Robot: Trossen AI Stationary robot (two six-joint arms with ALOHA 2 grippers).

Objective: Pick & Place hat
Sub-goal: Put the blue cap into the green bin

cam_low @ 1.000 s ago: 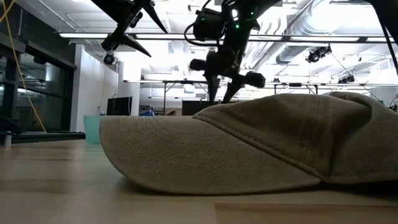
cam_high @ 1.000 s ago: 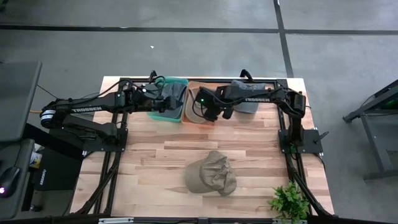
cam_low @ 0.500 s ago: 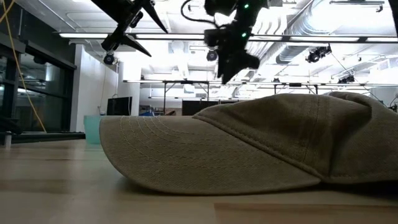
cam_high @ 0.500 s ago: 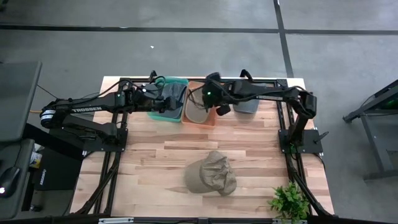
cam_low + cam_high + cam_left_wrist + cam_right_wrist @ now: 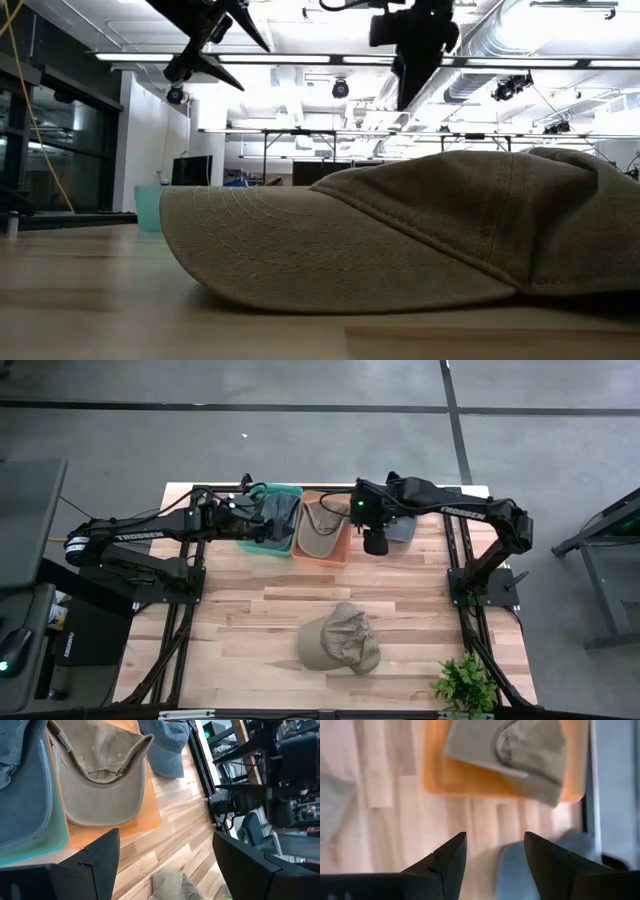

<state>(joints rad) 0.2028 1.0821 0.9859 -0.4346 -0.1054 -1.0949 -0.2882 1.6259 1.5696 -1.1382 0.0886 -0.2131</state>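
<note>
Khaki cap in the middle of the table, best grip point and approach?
Judging by its pose, grip the khaki cap on the crumpled crown, coming straight down. It lies crown-up, and the folds there rise for fingers to pinch; the brim sits low near the wood.

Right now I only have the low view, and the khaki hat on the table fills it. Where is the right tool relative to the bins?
Observer: The right tool hangs just to the right of the orange bin, over a grey-blue hat lying on the table.
Operator: Is it carrying anything?
Observer: No. In the right wrist view its fingers are apart with nothing between them.
Operator: What's in the orange bin?
Observer: A second khaki hat, lying upside down.
</note>
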